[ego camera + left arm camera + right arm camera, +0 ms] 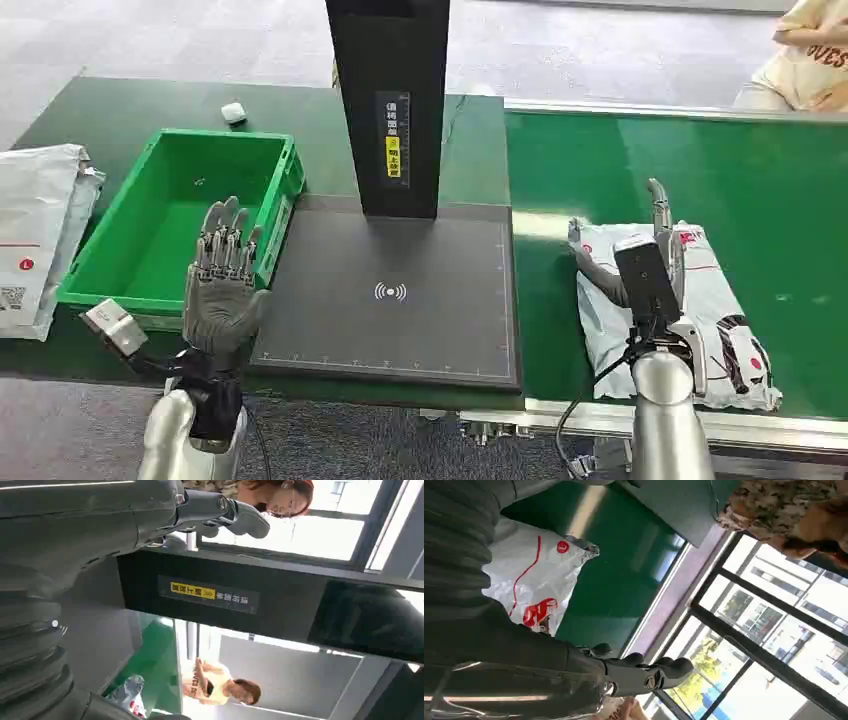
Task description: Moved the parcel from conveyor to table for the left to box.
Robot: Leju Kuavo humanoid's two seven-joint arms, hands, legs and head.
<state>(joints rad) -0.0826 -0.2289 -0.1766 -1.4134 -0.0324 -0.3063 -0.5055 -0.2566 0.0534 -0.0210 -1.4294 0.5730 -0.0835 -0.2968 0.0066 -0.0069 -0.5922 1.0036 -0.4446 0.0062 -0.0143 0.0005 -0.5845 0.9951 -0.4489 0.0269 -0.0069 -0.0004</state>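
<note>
The right hand is over the parcel with its fingers spread, holding nothing as far as I can judge; whether it touches the bag I cannot tell. The parcel lies on the green conveyor, on the right. The left hand waits open beside the green box, which looks empty. The dark counter between them carries no parcel, so the transfer is not yet done.

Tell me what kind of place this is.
Probably a parcel-sorting station: a green conveyor belt carrying a plastic-wrapped parcel, a scanner pad under a black post, and a green crate for packing.
</note>
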